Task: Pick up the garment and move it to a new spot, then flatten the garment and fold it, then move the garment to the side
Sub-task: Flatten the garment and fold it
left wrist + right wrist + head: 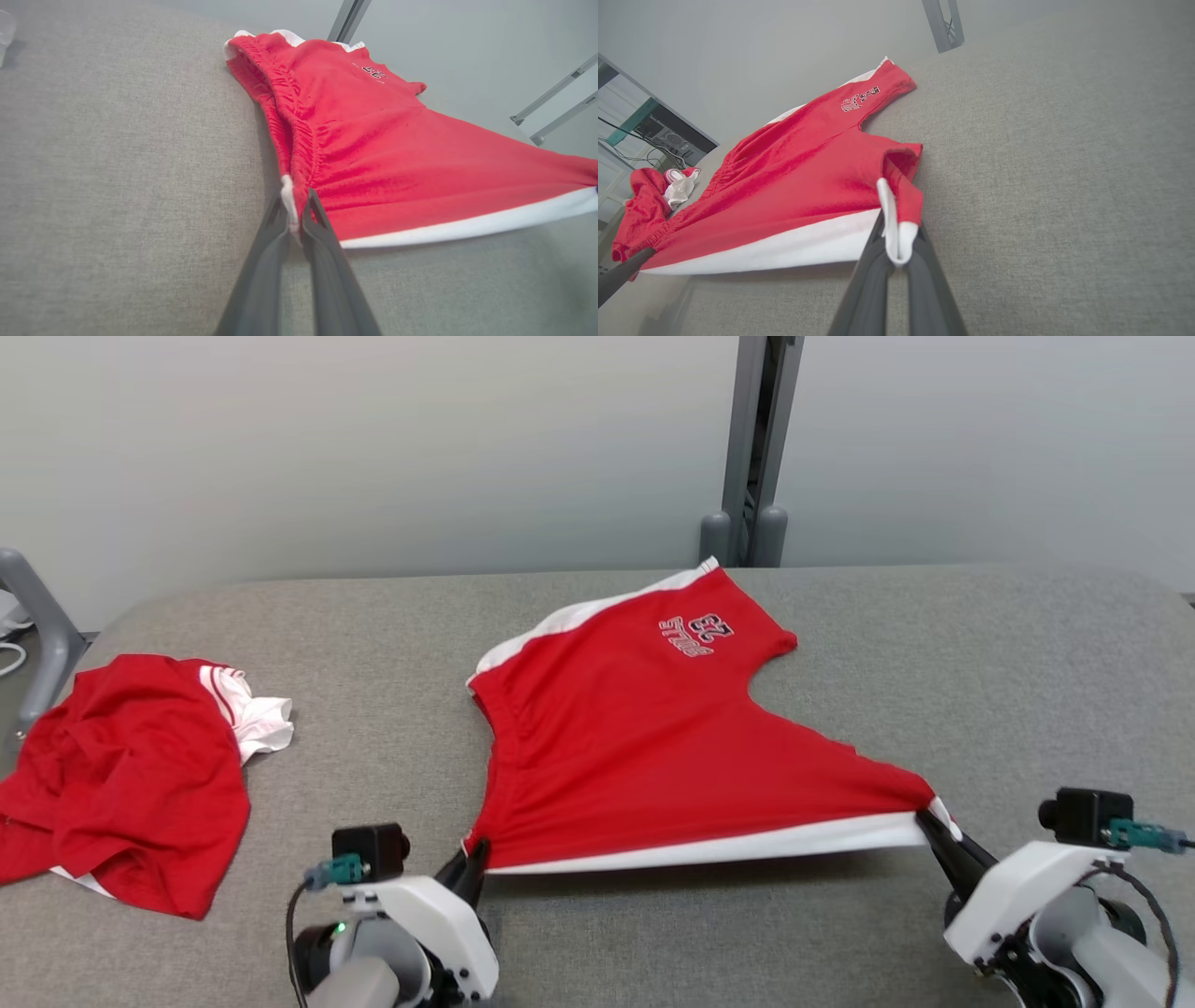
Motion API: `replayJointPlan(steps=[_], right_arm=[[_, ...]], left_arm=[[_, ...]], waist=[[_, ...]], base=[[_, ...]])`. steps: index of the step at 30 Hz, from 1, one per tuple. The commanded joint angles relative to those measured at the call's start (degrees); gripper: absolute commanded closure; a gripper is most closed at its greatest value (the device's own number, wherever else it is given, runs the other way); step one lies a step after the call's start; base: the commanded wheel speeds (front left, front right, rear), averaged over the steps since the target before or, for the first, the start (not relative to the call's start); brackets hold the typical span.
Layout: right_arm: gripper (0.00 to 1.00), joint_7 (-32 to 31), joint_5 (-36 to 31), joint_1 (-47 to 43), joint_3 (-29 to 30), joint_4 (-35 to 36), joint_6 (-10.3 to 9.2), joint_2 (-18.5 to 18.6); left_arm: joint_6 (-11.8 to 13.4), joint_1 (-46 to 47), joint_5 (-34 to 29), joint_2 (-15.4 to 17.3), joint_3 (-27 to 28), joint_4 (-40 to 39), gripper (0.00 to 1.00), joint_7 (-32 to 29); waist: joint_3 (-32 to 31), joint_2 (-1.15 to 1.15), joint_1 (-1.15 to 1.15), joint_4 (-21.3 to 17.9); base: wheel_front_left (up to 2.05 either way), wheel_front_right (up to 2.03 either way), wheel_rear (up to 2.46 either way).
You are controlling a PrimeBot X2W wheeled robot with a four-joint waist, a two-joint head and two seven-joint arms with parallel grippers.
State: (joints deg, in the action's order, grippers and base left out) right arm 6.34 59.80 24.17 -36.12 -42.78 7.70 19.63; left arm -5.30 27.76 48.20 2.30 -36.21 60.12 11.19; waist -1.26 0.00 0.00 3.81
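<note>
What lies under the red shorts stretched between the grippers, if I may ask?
Under the shorts, grey table and shadow show below the lifted near edge; the rest is covered.

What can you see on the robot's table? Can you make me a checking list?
Surface: grey cloth-covered table, no marks seen.
Job's things: red shorts with white trim, stretched between both pincers, near edge raised off the table, far leg lying flat.
Clutter: crumpled red and white garment at the table's left end.
Grippers: left pincer shut on the waistband corner; right pincer shut on a leg hem.
Cables: black cable looping from the left wrist camera.
Surroundings: pale wall and grey post behind the table.
</note>
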Motion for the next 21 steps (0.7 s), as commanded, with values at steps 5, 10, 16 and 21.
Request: replayJointPlan(steps=[5,10,16,21], right_arm=[[1.00,-2.09,3.93,-6.22,1.31,5.72,-0.38,4.54],[1.00,-4.66,7.94,-12.07,2.39,12.73,-0.37,7.80],[1.00,-7.09,9.62,-18.13,3.95,19.24,-0.37,12.09],[1.00,-9.48,9.96,-21.96,5.60,23.55,-0.36,14.16]], left_arm=[[1.33,-4.95,2.58,1.25,0.70,-2.56,1.00,0.98],[2.38,-8.55,3.23,1.58,0.95,-5.22,1.00,0.95],[4.17,-12.96,3.81,2.11,0.69,-10.61,1.00,0.29],[5.78,-17.28,4.50,3.42,0.25,-17.98,1.00,-1.62]], waist=[[-1.80,0.00,0.00,0.88],[-2.88,0.00,0.00,1.46],[-3.36,0.00,0.00,2.05],[-3.44,0.00,0.00,2.27]], base=[[0.00,0.00,0.00],[0.00,0.00,0.00],[0.00,0.00,0.00],[0.00,0.00,0.00]])
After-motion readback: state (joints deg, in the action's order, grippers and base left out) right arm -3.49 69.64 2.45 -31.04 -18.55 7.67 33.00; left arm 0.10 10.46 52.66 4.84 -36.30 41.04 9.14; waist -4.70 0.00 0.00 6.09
